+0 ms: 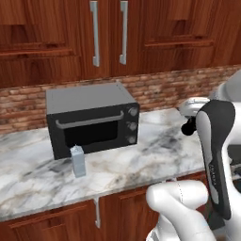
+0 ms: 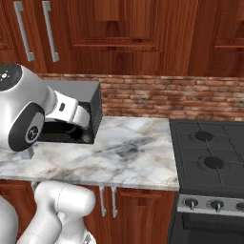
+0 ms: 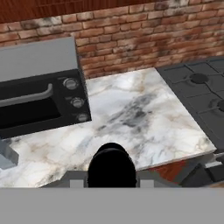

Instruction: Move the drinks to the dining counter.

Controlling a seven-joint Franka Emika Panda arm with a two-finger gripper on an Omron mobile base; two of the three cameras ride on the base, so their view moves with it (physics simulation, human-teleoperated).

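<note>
Furthest left on the white-grey veined marble worktop, the tall pale grey-blue gable-top carton stands upright just in front of the black microwave oven with its grey top and three round knobs, near that oven's lower left corner. I judge it untouched: nothing of mine is near it, so that drink is yet to be fetched.

Moving right, the bare stretch of marble between the oven and the dark gas hob with its round burners carries nothing. Behind it runs the red-brown brick backsplash, with the reddish wood wall cupboards and their long metal handles above.

Nearest me, in my hand view, the small black cola-style bottle sits right at the root of my claw, its rounded dark top looking back at the camera. My fingers are drawn in close on either side of it, so I read my claw as clamped on the bottle, carried above the worktop's front edge.

As for progress, I reckon one drink is in hand but not delivered, and the carton waits. The dining counter is not before me here, so I judge the base has to drive there, set the bottle down, then return for the carton.
</note>
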